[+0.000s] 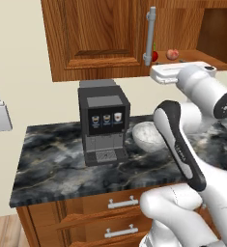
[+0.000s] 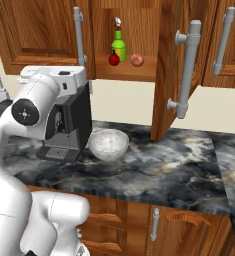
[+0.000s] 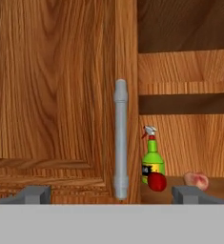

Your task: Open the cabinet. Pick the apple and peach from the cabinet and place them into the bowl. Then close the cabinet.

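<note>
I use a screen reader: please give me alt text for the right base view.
The cabinet has its right door swung open, showing an apple, a peach and a green bottle on its shelf. Below, a white bowl sits beside a coffee machine.

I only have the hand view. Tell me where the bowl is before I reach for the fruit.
Observer: The bowl stands on the counter, just right of the coffee machine.
Operator: Report the right door.
Observer: The right door is swung wide open, out over the counter.
Operator: Check the bowl's contents.
Observer: It looks empty.
</note>
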Available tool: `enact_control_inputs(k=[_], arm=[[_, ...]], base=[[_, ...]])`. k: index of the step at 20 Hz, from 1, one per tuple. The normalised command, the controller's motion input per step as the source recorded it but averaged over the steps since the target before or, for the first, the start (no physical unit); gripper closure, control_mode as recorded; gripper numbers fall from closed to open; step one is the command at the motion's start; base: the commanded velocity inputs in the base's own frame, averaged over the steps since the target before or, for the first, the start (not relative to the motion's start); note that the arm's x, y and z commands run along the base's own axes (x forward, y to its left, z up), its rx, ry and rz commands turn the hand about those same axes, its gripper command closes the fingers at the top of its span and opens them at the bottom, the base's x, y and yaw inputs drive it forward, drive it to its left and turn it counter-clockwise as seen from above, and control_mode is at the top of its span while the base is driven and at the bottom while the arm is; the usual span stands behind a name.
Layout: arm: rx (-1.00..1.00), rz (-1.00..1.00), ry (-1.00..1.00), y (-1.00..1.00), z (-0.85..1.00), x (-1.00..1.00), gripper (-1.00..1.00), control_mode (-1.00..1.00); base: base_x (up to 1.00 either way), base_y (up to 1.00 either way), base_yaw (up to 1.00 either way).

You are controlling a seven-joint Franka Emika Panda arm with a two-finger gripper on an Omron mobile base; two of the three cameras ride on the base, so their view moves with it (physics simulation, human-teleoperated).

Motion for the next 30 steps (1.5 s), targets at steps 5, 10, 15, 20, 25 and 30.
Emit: enact_control_inputs(k=[5,10,15,20,25,30], arm=[[0.0,-0.04,0.09,0.0,0.0,0.78,-1.0,-1.0],[0.0,0.0,0.09,-0.05,0.0,0.79,-1.0,-1.0],[0.0,0.0,0.11,-0.07,0.0,0.92,-1.0,-1.0],[0.0,-0.01,0.11,-0.04,0.0,1.0,-1.0,-1.0],[0.0,-0.02,0.08,-0.06,-0.04,1.0,-1.0,-1.0],[0.0,-0.03,0.0,-0.04,-0.16,1.0,1.0,-1.0]], base=[[0.0,0.0,0.0],[0.0,0.0,0.0],[0.0,0.0,0.0],[0.0,0.0,0.0],[0.0,0.0,0.0],[0.0,0.0,0.0]])
